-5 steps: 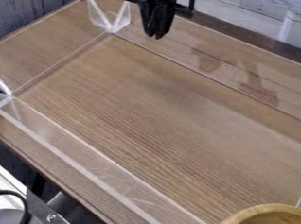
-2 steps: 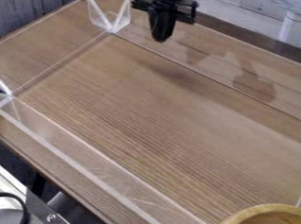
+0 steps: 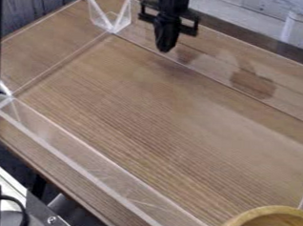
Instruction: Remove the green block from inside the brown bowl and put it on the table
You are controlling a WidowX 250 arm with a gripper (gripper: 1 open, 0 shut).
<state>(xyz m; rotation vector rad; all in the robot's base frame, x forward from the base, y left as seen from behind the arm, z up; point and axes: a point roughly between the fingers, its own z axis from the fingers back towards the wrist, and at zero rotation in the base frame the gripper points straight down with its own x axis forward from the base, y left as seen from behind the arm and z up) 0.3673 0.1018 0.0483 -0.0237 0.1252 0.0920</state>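
My black gripper [image 3: 169, 47] hangs at the far top of the view, pointing straight down just above the table [image 3: 141, 114], its jaws closed together to a narrow tip. I cannot see anything held between them. Only the rim of the brown bowl [image 3: 266, 224] shows, cut off at the bottom right corner and far from the gripper. The green block is out of view; the bowl's inside is hidden by the frame edge.
Low clear plastic walls [image 3: 63, 144] border the wood-grain tabletop on the left, near and far sides. A dark stain-like patch [image 3: 251, 84] lies on the wood right of the gripper. Black cables [image 3: 16, 213] sit below the near-left edge.
The gripper has sunk toward the tabletop and drifted slightly right in the picture, staying shut. The bowl has not moved.
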